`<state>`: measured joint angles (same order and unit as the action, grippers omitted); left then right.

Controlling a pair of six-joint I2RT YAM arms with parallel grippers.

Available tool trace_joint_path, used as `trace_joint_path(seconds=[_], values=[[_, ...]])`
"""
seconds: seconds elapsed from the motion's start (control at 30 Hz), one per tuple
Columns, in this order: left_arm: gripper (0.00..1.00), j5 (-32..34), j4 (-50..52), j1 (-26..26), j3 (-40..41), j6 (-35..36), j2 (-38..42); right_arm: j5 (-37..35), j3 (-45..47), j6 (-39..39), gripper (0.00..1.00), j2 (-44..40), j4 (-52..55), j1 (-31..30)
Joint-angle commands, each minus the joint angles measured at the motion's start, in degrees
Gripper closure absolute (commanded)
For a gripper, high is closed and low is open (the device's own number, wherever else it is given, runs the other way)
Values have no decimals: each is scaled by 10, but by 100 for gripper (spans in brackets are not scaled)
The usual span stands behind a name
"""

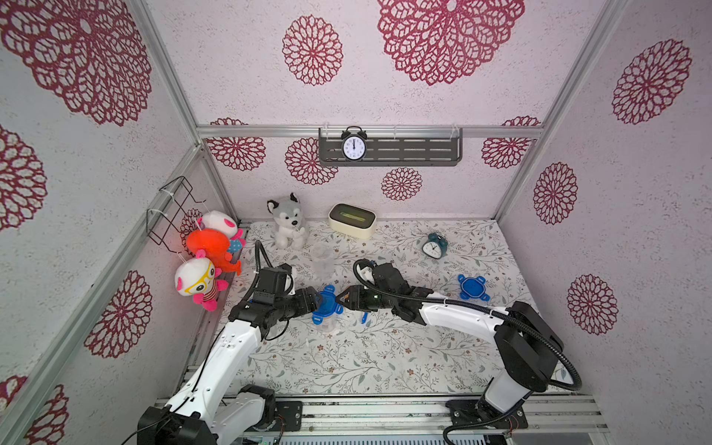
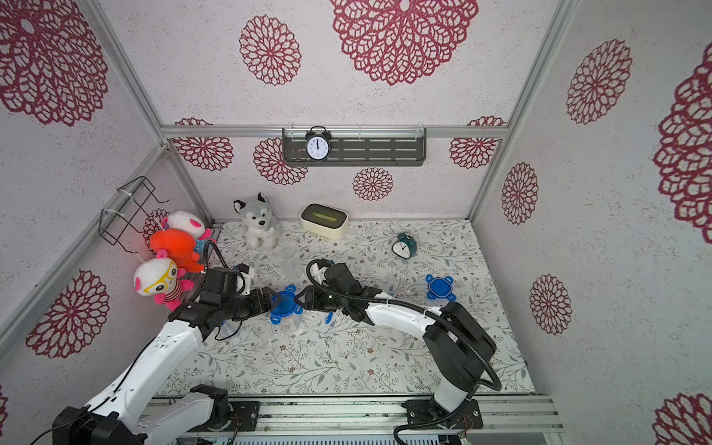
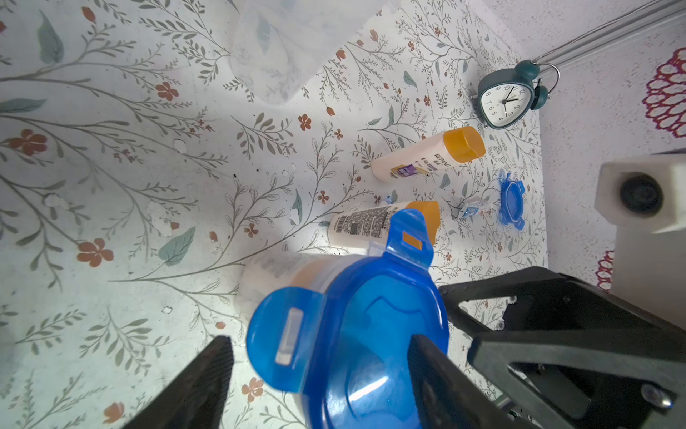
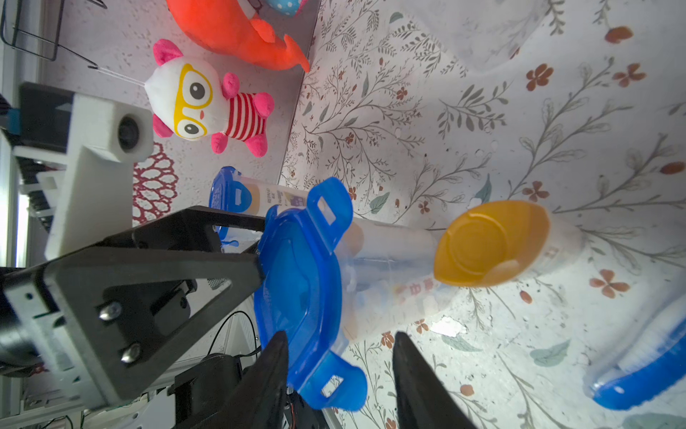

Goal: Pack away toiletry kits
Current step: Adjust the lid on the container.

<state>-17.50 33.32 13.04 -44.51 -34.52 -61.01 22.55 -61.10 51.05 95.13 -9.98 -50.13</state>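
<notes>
Here the cup stands upright — axis vertical, blue lid up.

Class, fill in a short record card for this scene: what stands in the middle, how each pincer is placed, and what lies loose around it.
Middle: clear cup with a blue lid resting on top
Left pincer: open, astride the lid
Right pincer: open, at the lid's opposite edge
Loose on the table: two bottles lying down, toothpaste tube, spare lid
Further back: teal clock, tissue box
</notes>
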Motion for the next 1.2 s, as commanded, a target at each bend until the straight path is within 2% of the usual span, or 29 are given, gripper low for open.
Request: trace_joint_path(seconds=[0.0, 0.73, 1.17], values=[[22, 1, 1, 5, 0, -1, -2, 27, -6, -8, 53, -2, -19, -1], [26, 0, 2, 6, 1, 0, -3, 46, -34, -6, 68, 26, -23, -3], [31, -10, -4, 8, 16, -4, -16, 36, -32, -3, 70, 30, -22, 0]])
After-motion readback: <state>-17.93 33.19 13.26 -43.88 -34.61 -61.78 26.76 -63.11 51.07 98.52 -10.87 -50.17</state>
